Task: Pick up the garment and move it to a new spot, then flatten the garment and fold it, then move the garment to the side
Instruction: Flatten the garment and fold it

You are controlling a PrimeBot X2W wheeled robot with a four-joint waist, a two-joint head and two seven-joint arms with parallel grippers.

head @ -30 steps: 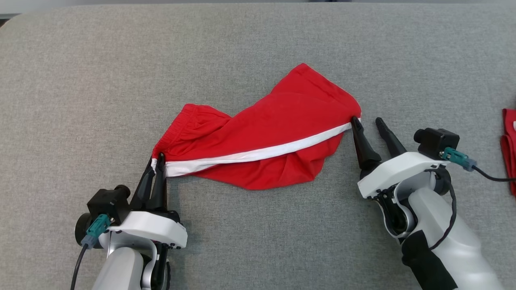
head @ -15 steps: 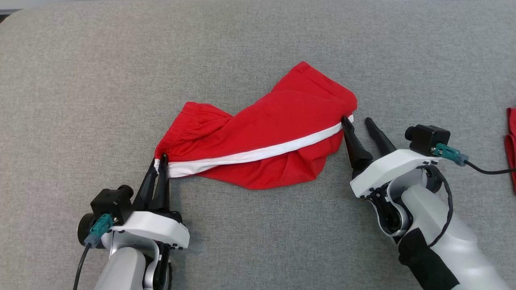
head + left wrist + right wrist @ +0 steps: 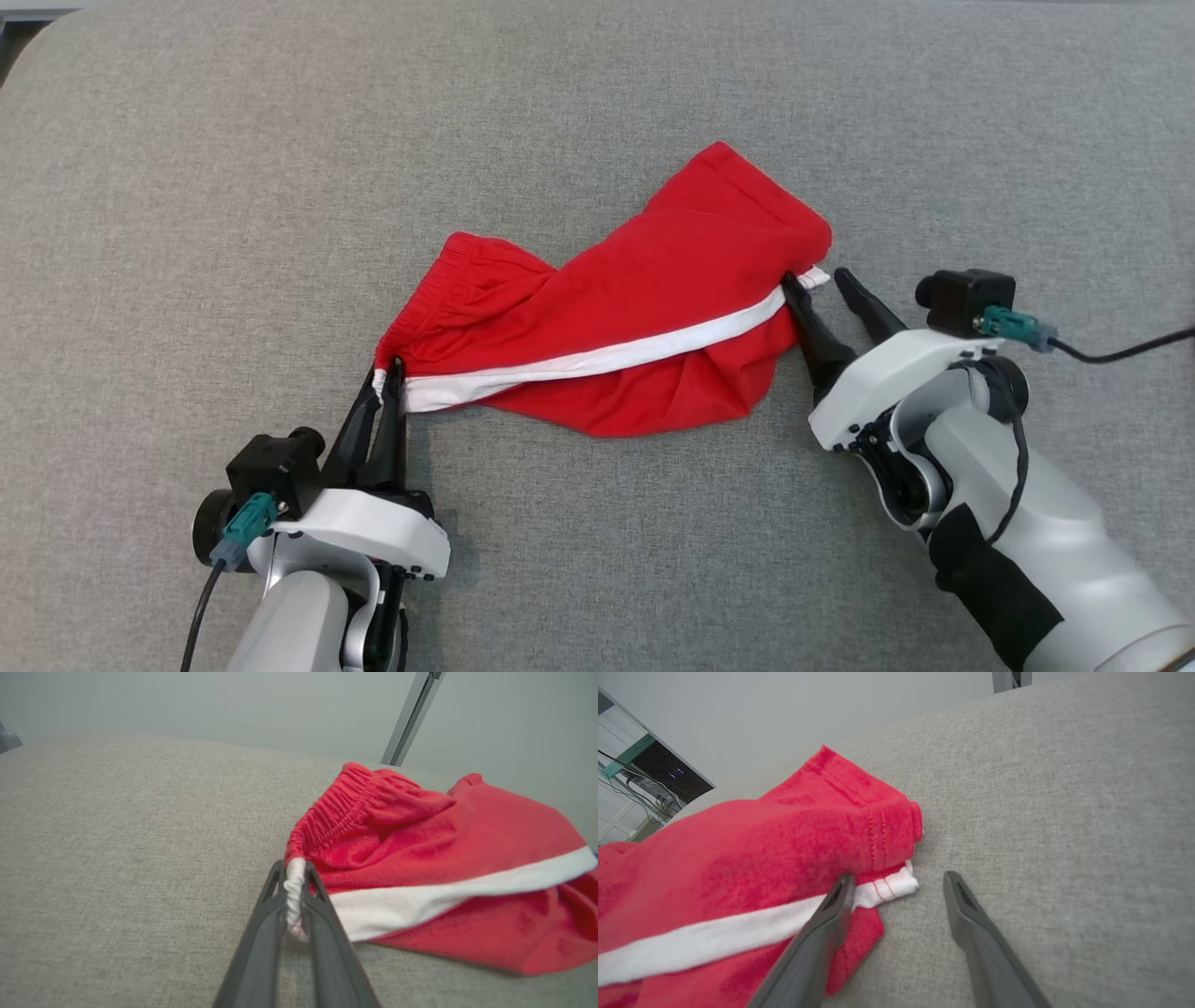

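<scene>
— Garment (image 3: 644, 317) first: where does it lie?

— Near the middle of the grey cloth-covered counter (image 3: 187, 187), a pair of red shorts stretched slantwise, low at the robot's left and higher at its right. A white stripe (image 3: 607, 357) runs along it from end to end, and below the stripe the red cloth is bunched in soft folds.

— And the left hand (image 3: 387, 373)?

— Closed tight on the garment. In the left wrist view the left hand (image 3: 294, 870) has the puckered white end of the stripe squeezed between its two dark fingers, just below the gathered waistband (image 3: 336, 807). The corner sits slightly raised in that pinch, while the rest of the shorts rests on the counter.

— The right hand (image 3: 815, 277)?

— Spread wide and holding nothing. It sits at the opposite end, by the stitched hem (image 3: 878, 830). In the right wrist view the right hand (image 3: 899, 876) has one finger (image 3: 817, 942) lying against the stripe and the red cloth under it, the stripe's white tip poking into the gap, and the other finger (image 3: 985, 947) over bare counter, apart from the cloth.

— Is the garment flat?

— Not quite. The waistband end is crumpled, and the leg on the right folds over itself above the stripe.
</scene>
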